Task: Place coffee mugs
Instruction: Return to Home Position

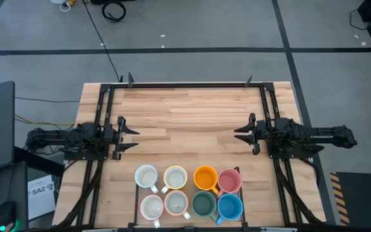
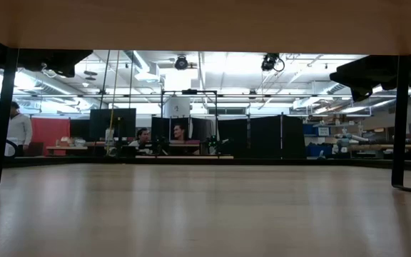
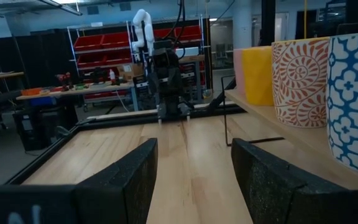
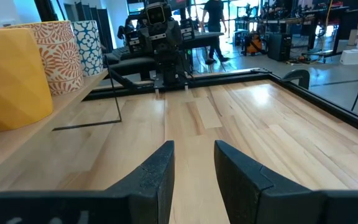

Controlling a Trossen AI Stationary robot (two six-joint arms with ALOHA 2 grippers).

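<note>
Eight coffee mugs stand upright on their bases in two rows of four by the table's near edge: white (image 1: 146, 176), cream (image 1: 174, 177), orange (image 1: 205, 177) and pink (image 1: 229, 180) in the far row, two whitish ones (image 1: 151, 207) (image 1: 176, 203), dark green (image 1: 204, 204) and blue (image 1: 230, 207) in the near row. Seen from the side, they show a blue pattern (image 3: 356, 99), an orange pattern (image 3: 300, 81) and plain yellow (image 4: 11, 81). My left gripper (image 1: 131, 137) (image 3: 194, 149) hovers open at the table's left side. My right gripper (image 1: 240, 134) (image 4: 193, 149) is open at the right side. The two face each other, both far of the mugs.
A black metal frame (image 1: 185, 84) runs round the table's edges. A thin black wire bracket (image 4: 114, 115) stands beside the mugs. Bare wood (image 1: 185, 122) lies between the two grippers. People (image 2: 145, 139) sit in the room beyond the table.
</note>
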